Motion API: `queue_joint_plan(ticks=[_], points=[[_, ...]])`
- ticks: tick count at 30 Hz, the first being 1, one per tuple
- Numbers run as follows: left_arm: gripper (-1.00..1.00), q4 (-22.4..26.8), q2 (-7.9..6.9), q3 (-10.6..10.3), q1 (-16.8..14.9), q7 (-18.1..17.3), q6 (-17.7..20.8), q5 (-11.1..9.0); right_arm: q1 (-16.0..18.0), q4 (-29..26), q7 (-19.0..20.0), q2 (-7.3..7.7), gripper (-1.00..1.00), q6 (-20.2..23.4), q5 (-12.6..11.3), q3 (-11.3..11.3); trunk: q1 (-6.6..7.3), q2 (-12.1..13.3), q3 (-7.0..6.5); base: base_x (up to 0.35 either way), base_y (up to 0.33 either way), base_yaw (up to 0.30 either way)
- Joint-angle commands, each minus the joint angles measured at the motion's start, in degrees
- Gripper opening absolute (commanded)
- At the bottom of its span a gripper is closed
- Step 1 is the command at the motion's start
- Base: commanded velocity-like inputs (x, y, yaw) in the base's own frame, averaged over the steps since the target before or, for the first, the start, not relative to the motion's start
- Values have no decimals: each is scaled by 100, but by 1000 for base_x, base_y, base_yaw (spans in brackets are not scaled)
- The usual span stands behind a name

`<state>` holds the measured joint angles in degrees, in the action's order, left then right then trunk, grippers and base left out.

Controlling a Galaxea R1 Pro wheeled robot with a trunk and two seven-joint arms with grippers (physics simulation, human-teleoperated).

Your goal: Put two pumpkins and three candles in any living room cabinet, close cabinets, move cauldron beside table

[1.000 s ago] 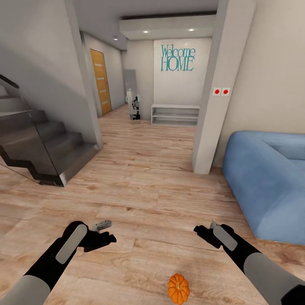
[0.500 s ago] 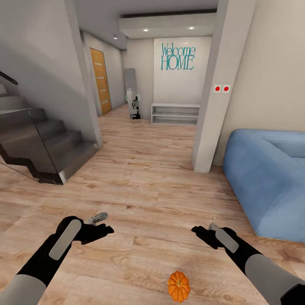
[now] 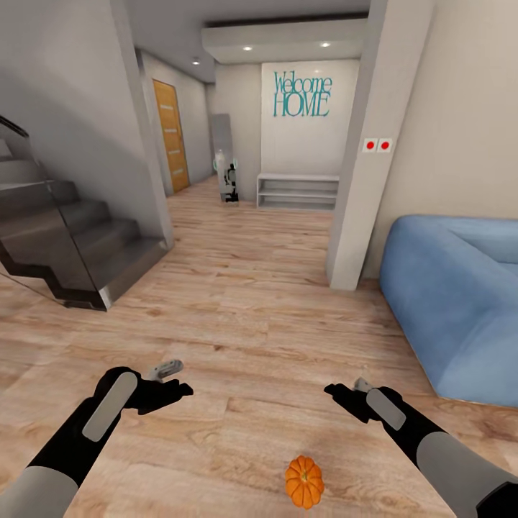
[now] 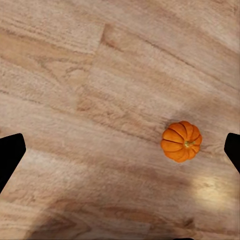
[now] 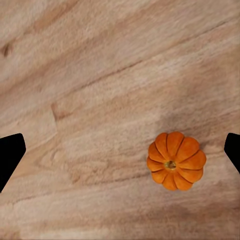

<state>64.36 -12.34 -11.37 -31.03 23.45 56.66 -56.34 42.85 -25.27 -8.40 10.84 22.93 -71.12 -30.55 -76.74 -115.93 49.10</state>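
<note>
One small ribbed orange pumpkin lies on the wooden floor close in front of me, between my two arms. My left gripper hovers above the floor to the pumpkin's left, open and empty. On the other side, my right gripper hangs open and empty too. Looking down from the left wrist, the pumpkin lies far below the left gripper. The right wrist view has the pumpkin nearer to the right gripper. The candles, cabinet, cauldron and table are out of view.
A dark staircase rises at the left. A blue sofa fills the right side, beside a white pillar. Ahead, a hallway leads to a white shelf and an orange door.
The whole picture has shifted slightly upward, so the camera has moved. My left forearm has swung a little to the left. The pumpkin has stayed on the floor.
</note>
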Motion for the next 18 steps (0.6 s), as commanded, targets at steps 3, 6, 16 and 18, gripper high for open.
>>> queue_joint_plan(ticks=[3,6,16,18], points=[[100,7,-5,-14,-4,56,3,-61,4,-14,-37,16,100,2,-63,-39,-66,-124,60,0,0,0],[100,3,-5,-14,-5,55,3,-61,4,-6,-17,22,100,-26,-68,-45,-132,-245,114,0,0,0],[100,-2,-1,-12,-6,54,3,-101,4,611,848,17,100,-2,-79,-27,-351,-646,293,0,0,0],[100,-2,1,-13,-5,55,3,-107,4,760,1004,16,100,7,-86,-21,-395,-726,329,0,0,0]])
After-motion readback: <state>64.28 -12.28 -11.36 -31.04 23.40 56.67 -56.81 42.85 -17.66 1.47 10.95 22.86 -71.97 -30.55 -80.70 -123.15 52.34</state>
